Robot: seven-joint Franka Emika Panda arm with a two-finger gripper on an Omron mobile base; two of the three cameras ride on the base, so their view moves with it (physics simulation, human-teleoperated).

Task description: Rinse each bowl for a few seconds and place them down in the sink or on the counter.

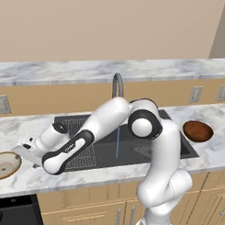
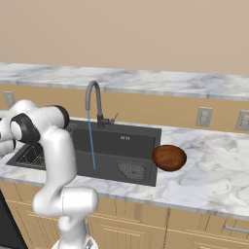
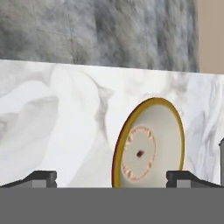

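Observation:
The tan bowl [image 1: 4,165] with its cream speckled inside rests on the white marble counter [image 1: 214,147] left of the black sink [image 1: 131,145]. My arm reaches left across the sink, and my gripper [image 3: 111,178] is open just short of that bowl. In the hand view the tan bowl [image 3: 148,151] lies ahead on the counter [image 3: 65,122], over toward the right fingertip [image 3: 181,177], with nothing between the fingers. The reddish-brown bowl [image 1: 197,131] sits on the counter right of the sink [image 2: 116,146], also seen as the reddish-brown bowl [image 2: 169,157]. A thin blue stream [image 1: 117,143] runs from the gooseneck tap [image 1: 117,84].
A wire rack [image 1: 81,136] covers the sink's left half and a mesh drain [image 2: 131,170] sits at its right. A raised marble ledge [image 1: 65,69] runs behind, with wall outlets [image 1: 195,93] below it. A black appliance [image 1: 12,212] stands lower left.

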